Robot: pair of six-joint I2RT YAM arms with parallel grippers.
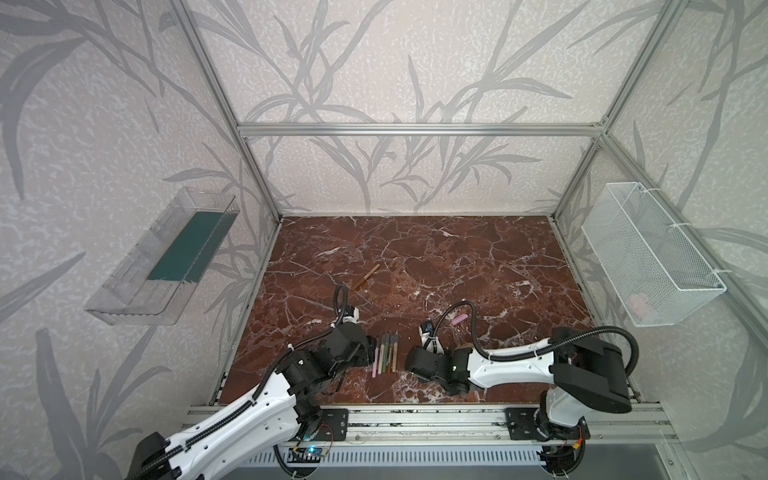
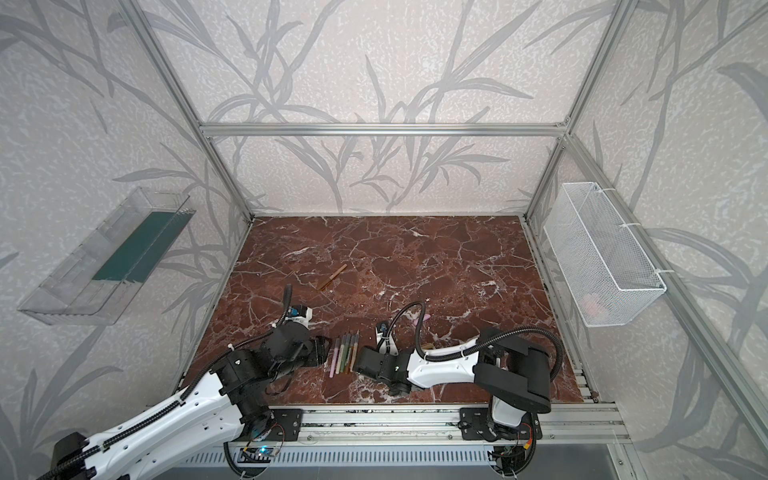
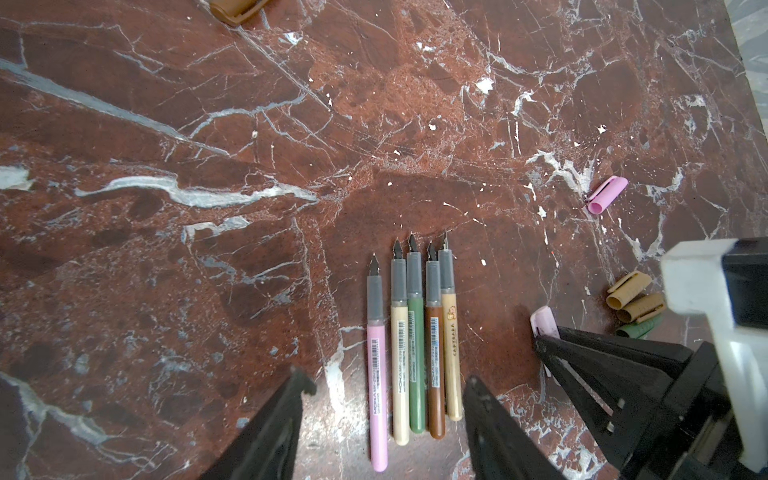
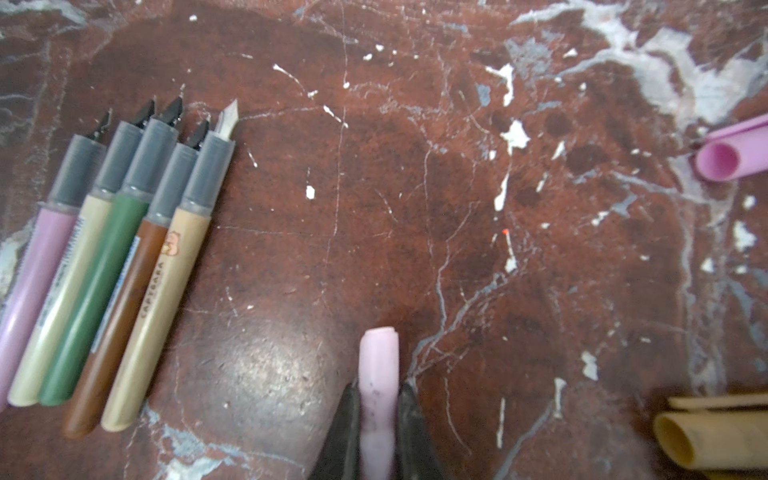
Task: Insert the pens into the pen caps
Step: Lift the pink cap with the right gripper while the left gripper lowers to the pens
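Capping has barely begun, I judge: the right pincer point(image 4: 379, 388) is clamped on a pale pink cap point(image 4: 379, 357), the left pincer point(image 3: 388, 383) hangs jaws apart over five uncapped pens point(image 3: 415, 353), and tan caps point(image 4: 715, 436) lie empty beside the right pincer.

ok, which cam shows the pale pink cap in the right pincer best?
Right wrist view: the pale pink cap sits large in the foreground, clamped in the right pincer. The left wrist view shows only its end poking past the pincer. In both top views I cannot make it out.
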